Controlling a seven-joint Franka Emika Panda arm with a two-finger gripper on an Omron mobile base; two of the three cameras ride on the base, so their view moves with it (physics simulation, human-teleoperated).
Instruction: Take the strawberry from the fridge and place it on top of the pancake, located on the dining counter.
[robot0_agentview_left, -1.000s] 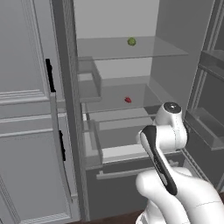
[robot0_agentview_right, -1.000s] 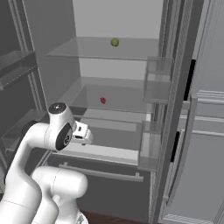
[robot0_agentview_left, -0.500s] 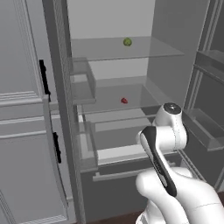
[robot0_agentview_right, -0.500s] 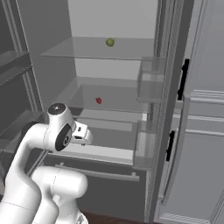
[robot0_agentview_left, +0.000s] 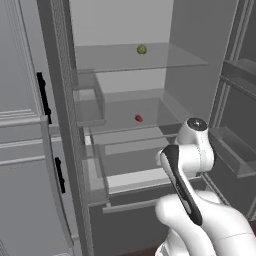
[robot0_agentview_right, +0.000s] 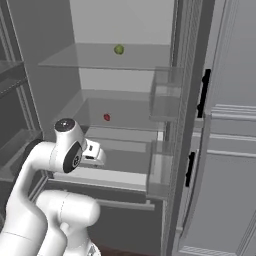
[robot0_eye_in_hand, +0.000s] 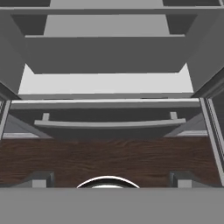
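While the strawberry (robot0_agentview_left: 138, 118) is sitting on the fridge (robot0_agentview_left: 195, 55) shelf, we are keeping the gripper (robot0_eye_in_hand: 109, 180) fingers spread apart, empty.

arm shell: you see glossy white, rounded links (robot0_agentview_left: 210, 220)
side inlay: a long black strip on one link (robot0_agentview_left: 181, 184)
joint cap: a dark round disc with a pale rim (robot0_agentview_right: 65, 125)
hand: a small white block, dark-edged (robot0_agentview_right: 91, 151)
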